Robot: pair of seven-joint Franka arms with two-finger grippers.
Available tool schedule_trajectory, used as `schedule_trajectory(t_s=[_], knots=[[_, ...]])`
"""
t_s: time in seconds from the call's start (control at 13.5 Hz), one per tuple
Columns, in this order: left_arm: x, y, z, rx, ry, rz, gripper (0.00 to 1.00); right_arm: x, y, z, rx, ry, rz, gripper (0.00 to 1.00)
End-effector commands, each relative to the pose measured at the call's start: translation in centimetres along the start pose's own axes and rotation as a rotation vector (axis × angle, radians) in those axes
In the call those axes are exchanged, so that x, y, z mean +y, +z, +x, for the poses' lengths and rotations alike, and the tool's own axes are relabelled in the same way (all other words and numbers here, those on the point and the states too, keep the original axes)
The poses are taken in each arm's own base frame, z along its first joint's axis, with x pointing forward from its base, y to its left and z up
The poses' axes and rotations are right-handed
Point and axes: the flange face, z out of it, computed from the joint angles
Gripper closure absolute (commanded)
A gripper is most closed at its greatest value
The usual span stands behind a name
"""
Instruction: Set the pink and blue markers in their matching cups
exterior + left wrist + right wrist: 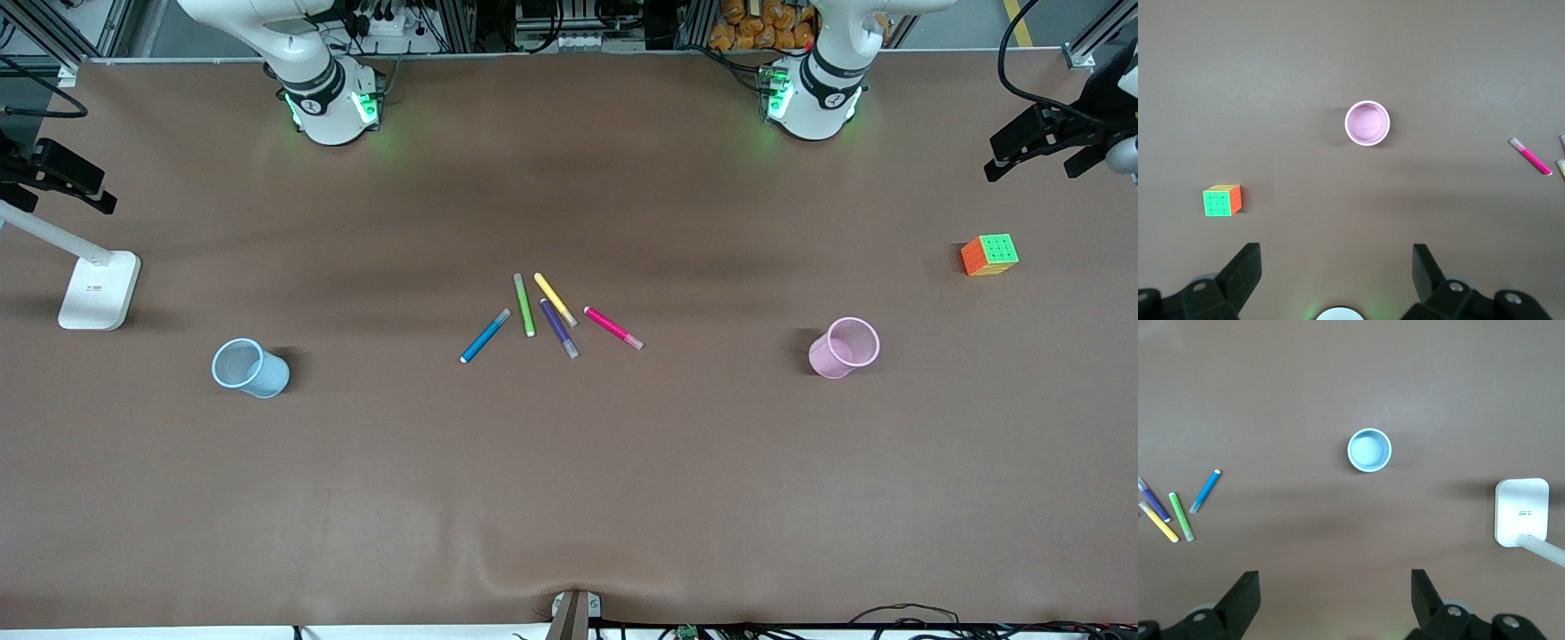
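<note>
The blue marker [485, 335] and the pink marker [613, 327] lie flat in a fan of markers at the table's middle. The light blue cup [250, 367] stands toward the right arm's end, the pale pink cup [844, 348] toward the left arm's end. The left wrist view shows the pink cup [1367, 123] and the pink marker [1531, 157]; my left gripper [1336, 257] is open and empty high above the table. The right wrist view shows the blue cup [1369, 450] and the blue marker [1205, 491]; my right gripper [1335, 583] is open and empty, also high.
Green [524, 304], yellow [555, 299] and purple [559, 328] markers lie between the blue and pink ones. A colourful cube [989, 254] sits past the pink cup at the left arm's end. A white lamp base [100, 290] stands at the right arm's end.
</note>
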Motion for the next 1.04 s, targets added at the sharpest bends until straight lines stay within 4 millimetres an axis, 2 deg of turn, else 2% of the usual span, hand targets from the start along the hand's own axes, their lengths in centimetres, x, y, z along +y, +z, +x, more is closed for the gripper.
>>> schedule_trajectory(t_s=[0.0,0.96], knots=[[0.78,-0.68,-0.27,0.018,0.032,0.02,0.0,0.13,-0.25,-0.01,-0.004,0.016,-0.012,0.0],[0.55,-0.01,-0.03,0.004,0.017,0.015,0.0,0.18,-0.2,-0.07,-0.01,0.017,-0.009,0.0]])
